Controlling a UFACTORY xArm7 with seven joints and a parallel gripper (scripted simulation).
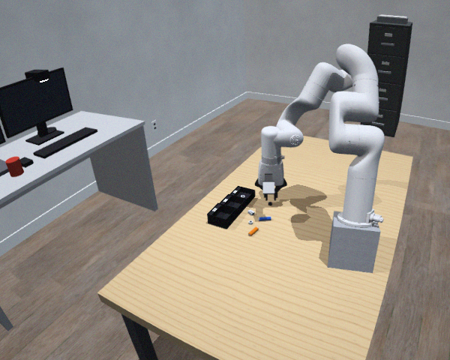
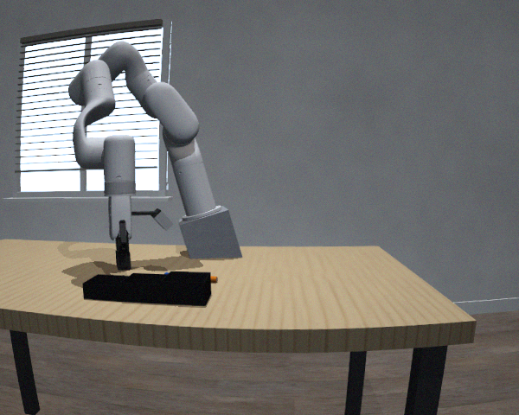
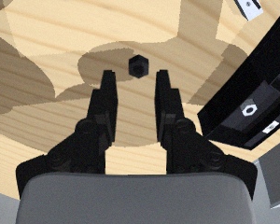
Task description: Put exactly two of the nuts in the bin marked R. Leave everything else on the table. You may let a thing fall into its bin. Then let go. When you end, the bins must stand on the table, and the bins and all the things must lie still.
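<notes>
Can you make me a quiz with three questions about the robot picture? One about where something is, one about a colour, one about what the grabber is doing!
1. Where is the small black six-sided nut?
A. on the light wooden table
B. inside a bin
C. pinched in the fingers

2. What colour is the little cylinder near the blue cylinder?
A. green
B. orange
C. pink

3. The black two-fingered gripper is:
A. shut on a nut
B. shut tight
C. open, holding nothing

Answers: 1 A, it lies on the wood just past the fingertips. 2 B, it shows orange from above. 3 C, only table shows between the fingers.
</notes>
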